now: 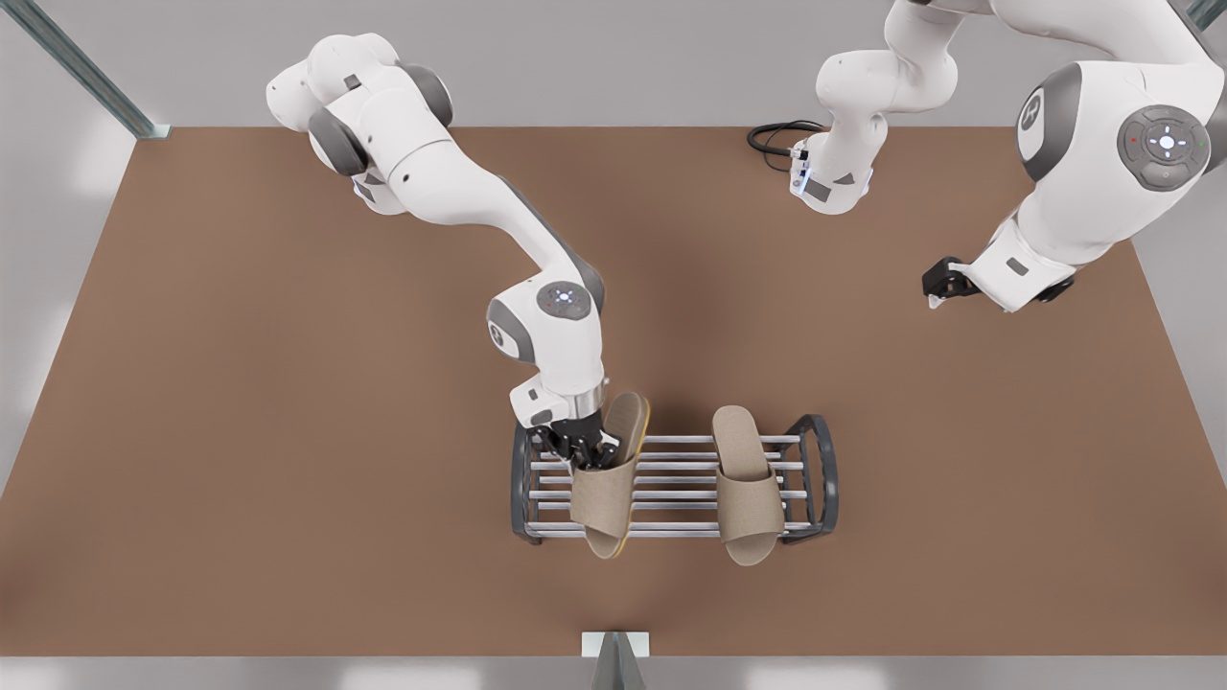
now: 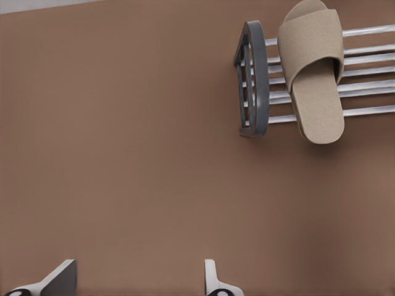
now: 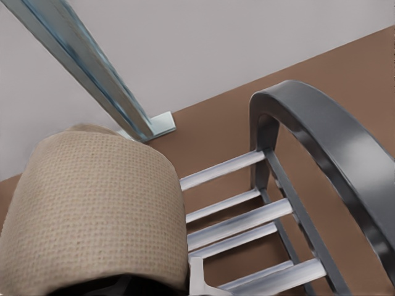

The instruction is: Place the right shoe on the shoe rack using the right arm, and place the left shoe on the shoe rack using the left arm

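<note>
Slippers number two, a matching pair in beige woven fabric with open toes and thin yellowish sole edges, and both are at the single low shoe rack (image 1: 674, 476) of dark grey rounded end frames and pale silver bars, which stands near the middle of the brown counter (image 1: 240, 460), toward its near edge. The left shoe (image 1: 746, 484) lies flat across the bars by the end frame on the front view's right, its long axis crossing them. The right shoe (image 1: 606, 479) sits at the opposite end, tilted on its side edge, not yet flat.

The right gripper (image 1: 582, 448) is clamped on that tilted slipper at its band, directly over the end frame on the front view's left; the right wrist view shows the woven band (image 3: 92, 213) close up with bars just beyond it. The coming move likely turns on this: the shoe hangs from the gripper with its sole angled to the bars, so it probably needs lowering flat before release.

The left gripper (image 1: 944, 283) waits with fingers (image 2: 58, 277) spread and empty, well apart from the rack toward the counter's far corner.

Two white arms work here.
</note>
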You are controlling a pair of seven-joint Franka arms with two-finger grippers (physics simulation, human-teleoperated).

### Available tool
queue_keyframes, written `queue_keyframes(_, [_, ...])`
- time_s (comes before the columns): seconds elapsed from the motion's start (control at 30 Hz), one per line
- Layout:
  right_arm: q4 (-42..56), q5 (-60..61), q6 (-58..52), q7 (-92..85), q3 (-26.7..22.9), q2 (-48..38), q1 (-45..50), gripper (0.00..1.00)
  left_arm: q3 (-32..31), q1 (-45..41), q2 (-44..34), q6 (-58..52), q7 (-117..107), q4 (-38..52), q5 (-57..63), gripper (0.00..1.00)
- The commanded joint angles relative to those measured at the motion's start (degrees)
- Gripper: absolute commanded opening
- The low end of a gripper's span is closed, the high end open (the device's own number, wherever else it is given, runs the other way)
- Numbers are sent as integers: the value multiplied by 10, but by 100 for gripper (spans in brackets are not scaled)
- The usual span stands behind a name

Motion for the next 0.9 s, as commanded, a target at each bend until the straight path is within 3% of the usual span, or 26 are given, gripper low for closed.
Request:
queue_keyframes(0.0, [-2,-5,0,60,0,-1,1,100,-1,0,-1,-2,-6,1,1,100])
queue_keyframes(0.27, [-2,2,-9,58,9,-13,3,100,-14,-3,6,4,-73,4,15,100])
queue_keyframes(0.43, [7,1,-101,66,96,-55,13,100,-25,-5,5,16,-71,5,9,100])
queue_keyframes(0.5, [19,-2,-132,112,79,-67,84,100,-25,-5,8,20,-71,5,10,100])
queue_keyframes(0.53, [18,0,-198,105,81,-121,79,100,-25,-6,8,19,-72,5,11,100])
queue_keyframes(0.63, [19,100,-396,-159,84,-274,-105,100,-25,-6,10,20,-72,5,13,100])
queue_keyframes(0.73, [-3,110,-413,-431,82,-267,-279,100,-25,-6,13,21,-71,5,14,100])
queue_keyframes(0.83, [-94,110,-391,-517,98,-300,-314,100,-25,-6,15,21,-71,5,15,100])
queue_keyframes(0.87, [-142,112,-360,-522,180,-328,-400,100,-25,-6,18,21,-71,5,15,100])
